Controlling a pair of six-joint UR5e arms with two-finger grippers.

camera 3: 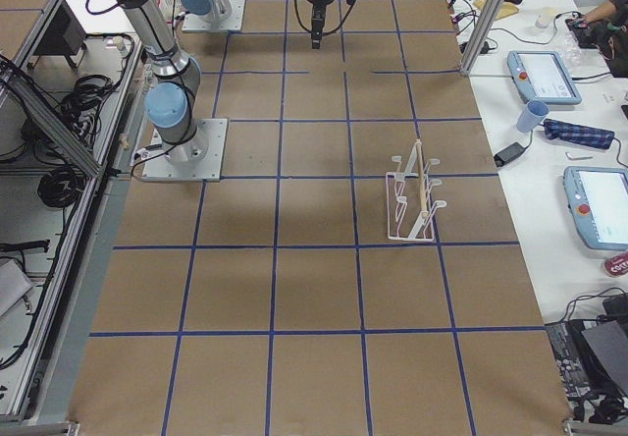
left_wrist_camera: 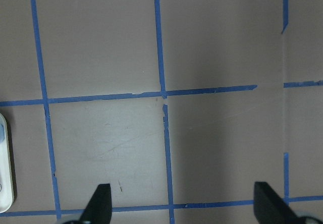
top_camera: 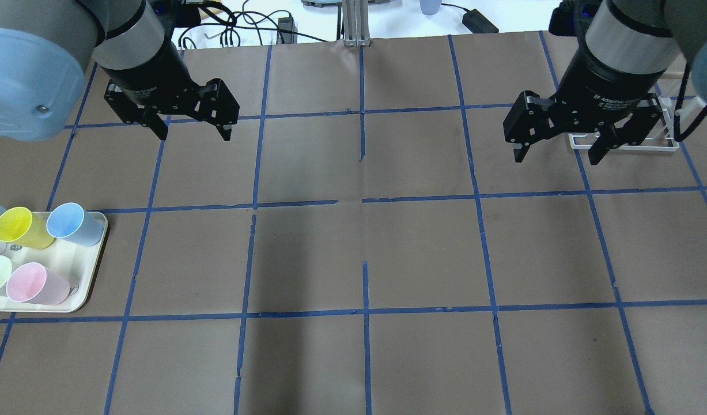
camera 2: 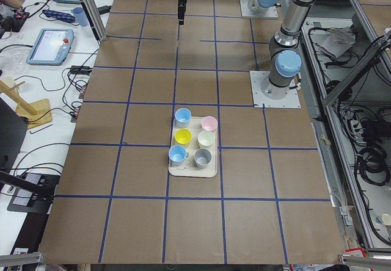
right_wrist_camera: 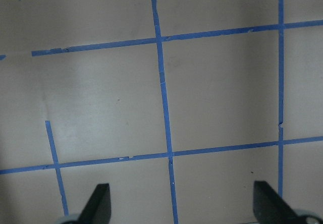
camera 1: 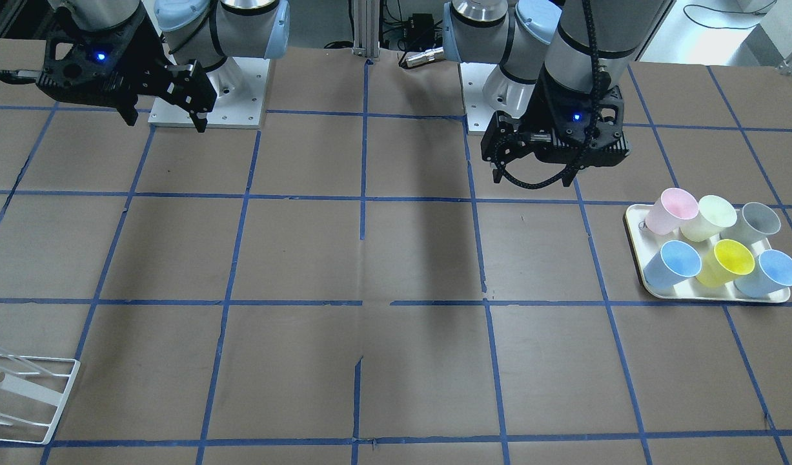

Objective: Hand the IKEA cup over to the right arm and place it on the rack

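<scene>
Your left fingers and right fingers hang wide and empty, while the cup sits between two blue cups on the tray at the table's left edge, so a sloppy descent can topple neighbours or pinch two at once.

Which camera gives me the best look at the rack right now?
Exterior right: the rack stands whole and unobstructed there, with its prongs and wooden bar clear. The front-facing view cuts it off at the picture's edge. In the overhead view the right claw covers much of it. I can't find it in the exterior left or wrist views.
</scene>
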